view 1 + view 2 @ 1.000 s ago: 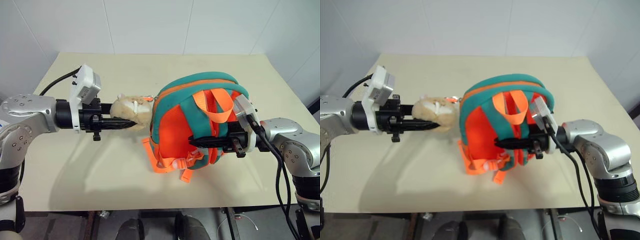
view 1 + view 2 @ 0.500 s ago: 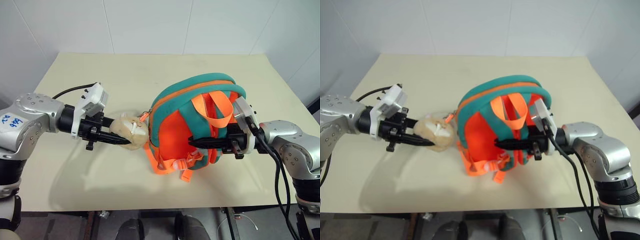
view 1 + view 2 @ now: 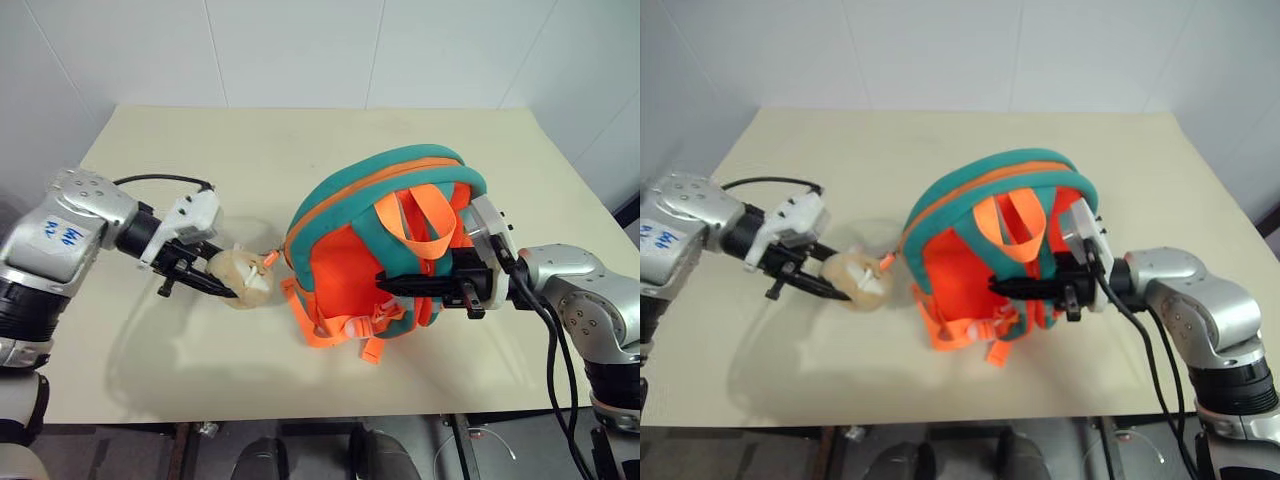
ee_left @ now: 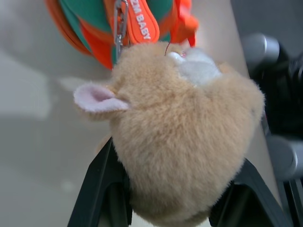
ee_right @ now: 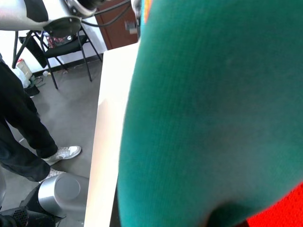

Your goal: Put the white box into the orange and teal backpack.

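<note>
The orange and teal backpack [image 3: 345,250] stands upright in the middle of the table, its strap side facing me. My right gripper [image 3: 392,285] reaches in from the right and is shut on the backpack's strap side; teal fabric [image 5: 213,104] fills its wrist view. The beige plush toy [image 3: 245,278] hangs off the backpack's left side by an orange zipper tab [image 4: 142,21]. My left gripper [image 3: 225,290] is shut on the plush toy [image 4: 184,137], with black fingers [image 4: 99,194] on both sides of it, low over the table. The white box is out of view.
The beige table [image 3: 300,150] has bare room behind and to the left of the backpack. Off the table's edge, the right wrist view shows a person's legs [image 5: 23,127] and a chair [image 5: 66,33] on the floor.
My left gripper has come down and turned, drawing the plush toy lower and to the left. The backpack has tipped and shifted slightly left. My right gripper has stayed in place.
</note>
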{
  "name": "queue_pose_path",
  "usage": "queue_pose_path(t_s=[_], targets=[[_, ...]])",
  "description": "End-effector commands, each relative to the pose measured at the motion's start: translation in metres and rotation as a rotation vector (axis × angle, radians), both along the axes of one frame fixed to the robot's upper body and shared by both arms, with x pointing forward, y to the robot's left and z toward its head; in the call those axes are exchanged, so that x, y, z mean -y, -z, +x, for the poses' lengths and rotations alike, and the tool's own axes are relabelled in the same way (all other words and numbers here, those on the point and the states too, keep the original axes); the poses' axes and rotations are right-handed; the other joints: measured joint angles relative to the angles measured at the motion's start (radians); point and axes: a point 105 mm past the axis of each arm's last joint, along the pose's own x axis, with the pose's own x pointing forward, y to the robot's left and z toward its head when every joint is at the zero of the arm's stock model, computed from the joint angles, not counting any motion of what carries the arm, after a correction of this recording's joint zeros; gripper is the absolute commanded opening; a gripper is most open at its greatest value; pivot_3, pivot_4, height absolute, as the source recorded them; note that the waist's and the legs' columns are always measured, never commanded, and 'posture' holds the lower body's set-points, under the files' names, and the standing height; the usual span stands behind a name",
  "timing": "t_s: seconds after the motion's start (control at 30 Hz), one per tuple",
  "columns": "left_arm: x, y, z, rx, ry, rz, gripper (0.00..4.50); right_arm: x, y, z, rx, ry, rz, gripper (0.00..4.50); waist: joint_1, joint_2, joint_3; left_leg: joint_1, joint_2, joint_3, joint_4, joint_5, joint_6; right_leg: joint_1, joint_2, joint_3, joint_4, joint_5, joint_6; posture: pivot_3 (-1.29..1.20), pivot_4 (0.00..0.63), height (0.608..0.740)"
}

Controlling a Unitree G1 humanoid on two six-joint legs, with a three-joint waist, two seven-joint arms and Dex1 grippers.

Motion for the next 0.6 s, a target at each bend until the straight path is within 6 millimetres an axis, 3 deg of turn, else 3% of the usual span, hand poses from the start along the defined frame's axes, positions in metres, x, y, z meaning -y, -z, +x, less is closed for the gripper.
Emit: queue_pose_path(t_s=[0.03,0.6], targets=[[-0.004,0.007,-0.007,-0.078,0.064,0.057,1.44,0.001,-0.01,-0.002,0.055,-0.005,0.025,0.51,-0.001,0.0,0.0,0.0,0.0,0.0,0.0,0.0,0.0,0.0,0.0,0.0,0.0,0.0,0.0,0.0,0.15,0.74],[0.013,0.035,0.015,-0.074,0.141,0.185,1.44,-0.002,-0.01,-0.001,0.059,-0.007,0.027,0.51,0.0,0.0,0.0,0.0,0.001,0.0,0.002,0.0,0.0,0.0,0.001,0.0,0.002,0.0,0.0,0.0,0.15,0.74]])
